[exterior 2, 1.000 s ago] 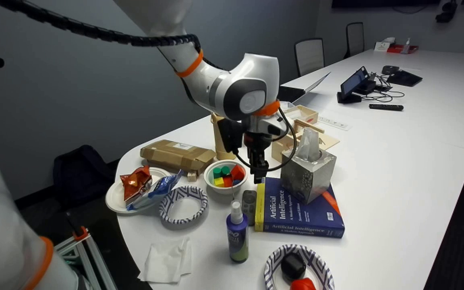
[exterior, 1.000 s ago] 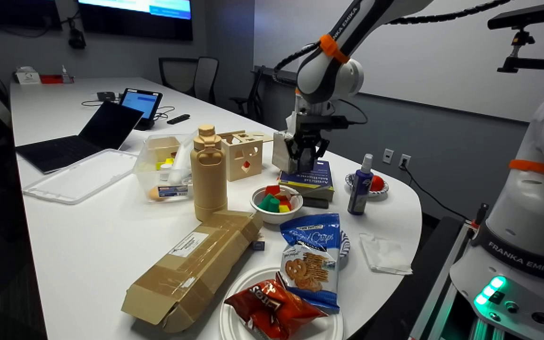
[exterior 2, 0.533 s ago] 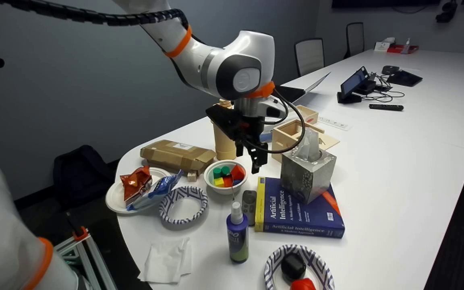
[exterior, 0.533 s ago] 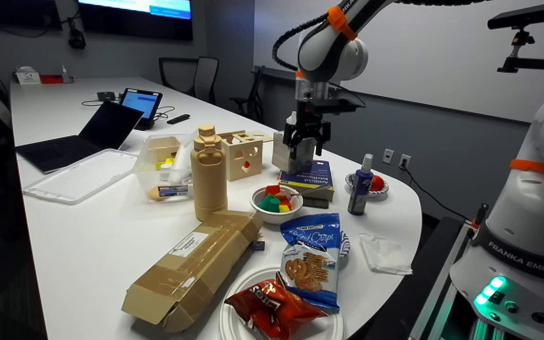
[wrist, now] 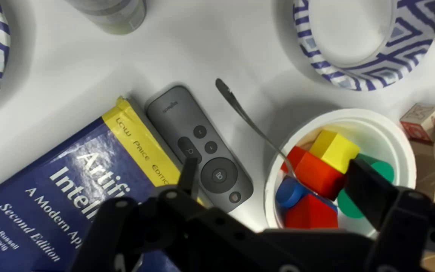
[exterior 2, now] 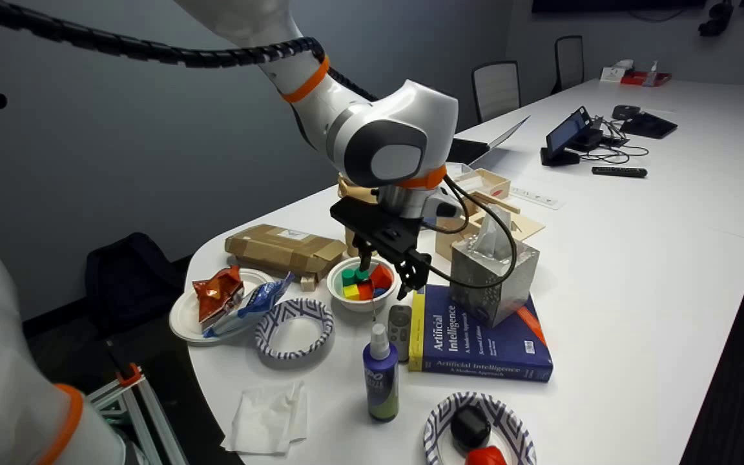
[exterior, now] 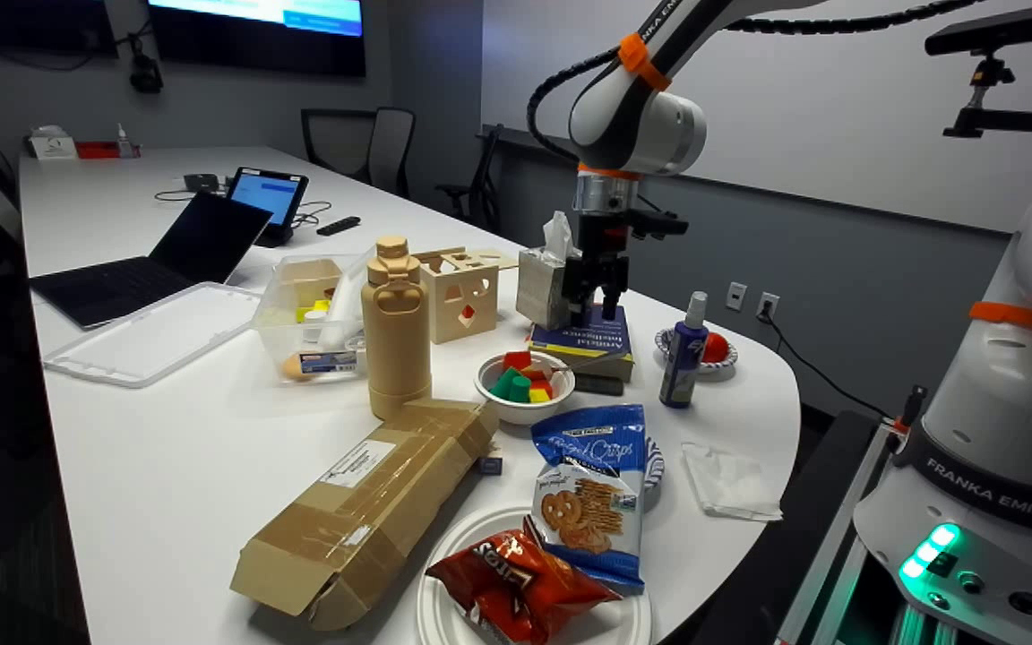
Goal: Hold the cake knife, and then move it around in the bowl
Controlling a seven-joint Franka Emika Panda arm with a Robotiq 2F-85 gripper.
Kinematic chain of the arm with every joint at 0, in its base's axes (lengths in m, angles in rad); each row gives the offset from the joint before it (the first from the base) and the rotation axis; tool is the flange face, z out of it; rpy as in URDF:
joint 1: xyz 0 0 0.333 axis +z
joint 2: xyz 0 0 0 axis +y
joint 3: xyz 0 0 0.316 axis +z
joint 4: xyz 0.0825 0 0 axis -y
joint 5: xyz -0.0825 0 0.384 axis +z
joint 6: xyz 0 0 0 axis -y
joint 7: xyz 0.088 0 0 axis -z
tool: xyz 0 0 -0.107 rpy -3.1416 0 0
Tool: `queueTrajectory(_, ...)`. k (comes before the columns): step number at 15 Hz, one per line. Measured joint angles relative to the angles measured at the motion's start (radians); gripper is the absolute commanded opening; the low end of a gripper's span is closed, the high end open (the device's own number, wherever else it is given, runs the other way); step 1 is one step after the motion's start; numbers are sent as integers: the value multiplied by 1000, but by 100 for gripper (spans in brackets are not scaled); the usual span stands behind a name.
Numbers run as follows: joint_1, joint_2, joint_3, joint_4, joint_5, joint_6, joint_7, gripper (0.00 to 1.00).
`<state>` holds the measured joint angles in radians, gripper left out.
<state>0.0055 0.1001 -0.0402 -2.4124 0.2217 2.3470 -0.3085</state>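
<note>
A white bowl [wrist: 406, 158] holds red, yellow, green and blue blocks; it shows in both exterior views too. Out over its rim leans a thin metal utensil [wrist: 253, 126], which I take for the cake knife. Its handle end points away from the bowl, while its other end is hidden among the blocks. My gripper [wrist: 272, 162] hangs above, open, holding nothing. In the wrist view one finger [wrist: 189, 173] appears over the remote and the other over the blocks, with the utensil's lower part between them. An exterior view shows the gripper [exterior 2: 385, 281] beside and above the bowl.
A grey remote [wrist: 172, 113] lies between the bowl and a thick blue book [wrist: 81, 189]. On that book stands a tissue box [exterior 2: 495, 281]. Nearby are a spray bottle [exterior 2: 382, 381], a patterned paper bowl [exterior 2: 265, 345], a tan bottle [exterior: 398, 358] and a cardboard box [exterior: 346, 511].
My gripper rose, then came down again, and has turned. Its fingers show well apart now; one second ago they overlapped in an exterior view. Bowl and utensil stay in place.
</note>
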Motion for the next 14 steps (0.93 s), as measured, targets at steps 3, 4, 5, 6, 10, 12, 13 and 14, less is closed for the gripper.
queueTrajectory(3, -23, 23, 2, 0, 9, -51, -104, 100)
queueTrajectory(4, -30, 29, 3, 0, 9, -65, -127, 100)
queueTrajectory(5, -36, 35, 4, 0, 9, -76, -147, 100)
queueTrajectory(6, -41, 41, 5, 0, 9, -82, -164, 100)
queueTrajectory(10, -52, 68, 16, 1, 9, -101, -217, 100)
queueTrajectory(12, -53, 85, 24, 2, 9, -102, -235, 100)
queueTrajectory(13, -54, 92, 27, 3, 10, -102, -240, 100)
queueTrajectory(14, -55, 101, 33, 5, 11, -102, -245, 100)
